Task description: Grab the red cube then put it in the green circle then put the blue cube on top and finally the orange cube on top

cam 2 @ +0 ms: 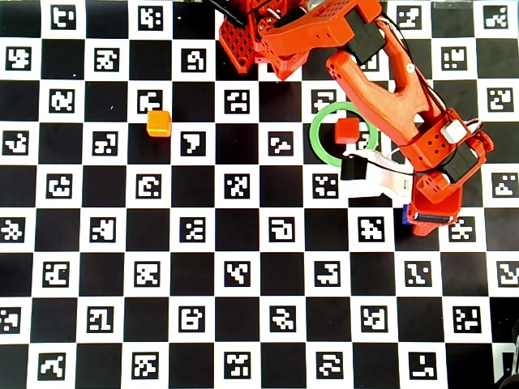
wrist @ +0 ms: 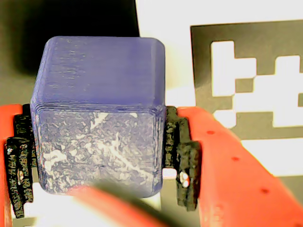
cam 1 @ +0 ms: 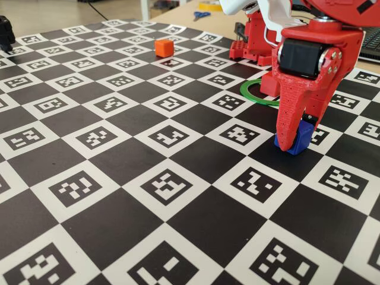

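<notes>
The arm (cam 2: pixel 381 77) is printed in bright red-orange plastic with visible layer lines, its joints housing black boxy motors fixed with small silver screws. White cables (cam 1: pixel 274 22) loop along it, and a white block sits near the wrist. The gripper (wrist: pixel 99 156) has tapering red fingers (cam 1: pixel 291 113) lined with rough black pads (wrist: pixel 182 156).

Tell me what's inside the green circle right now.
In the overhead view the red cube sits alone inside the green circle; the arm covers the ring's right edge. The fixed view shows the cube partly behind the arm.
</notes>
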Controlling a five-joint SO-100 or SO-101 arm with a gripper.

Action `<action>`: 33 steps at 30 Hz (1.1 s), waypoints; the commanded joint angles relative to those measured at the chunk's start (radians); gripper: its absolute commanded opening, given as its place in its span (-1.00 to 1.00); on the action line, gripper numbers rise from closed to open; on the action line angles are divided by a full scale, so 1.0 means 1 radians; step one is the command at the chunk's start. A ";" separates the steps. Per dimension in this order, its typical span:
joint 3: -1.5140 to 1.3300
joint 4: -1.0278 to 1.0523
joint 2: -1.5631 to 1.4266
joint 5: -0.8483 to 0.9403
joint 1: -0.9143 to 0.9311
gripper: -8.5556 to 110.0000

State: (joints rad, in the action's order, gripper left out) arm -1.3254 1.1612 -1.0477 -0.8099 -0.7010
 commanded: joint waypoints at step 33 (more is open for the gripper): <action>-0.451 0.265 -0.813 0.184 0.216 -0.79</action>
State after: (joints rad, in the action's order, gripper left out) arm -1.7656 1.4113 -1.7380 -0.6397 -0.5016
